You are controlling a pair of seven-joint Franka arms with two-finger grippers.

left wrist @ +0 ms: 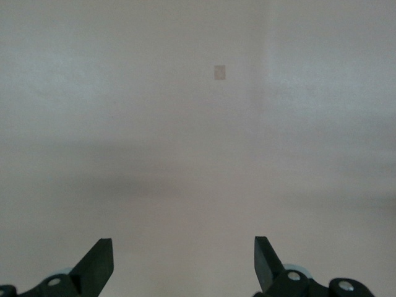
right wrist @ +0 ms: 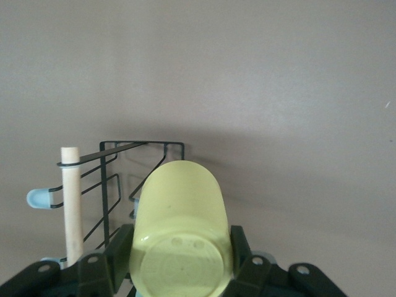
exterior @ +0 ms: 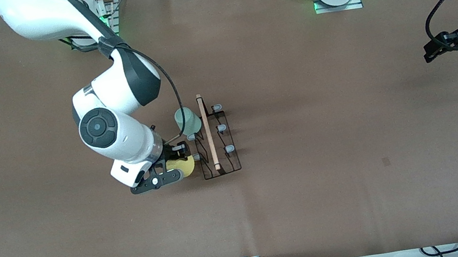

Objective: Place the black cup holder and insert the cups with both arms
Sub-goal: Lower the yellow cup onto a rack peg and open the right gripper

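Right gripper (exterior: 172,169), centre-left of the front view, clamps the light, smooth yellow plastic tumbler (right wrist: 180,229) across its base, beside the black wire cup holder (exterior: 217,149). Left gripper (left wrist: 184,266) waits, fingers wide.

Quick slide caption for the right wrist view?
Right tool shut on yellow cup, poised beside black cup holder.

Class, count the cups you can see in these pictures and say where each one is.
2. The mint-green cup sits on the black cup holder. The yellow cup is held in the right gripper, beside the holder. Others may be hidden.
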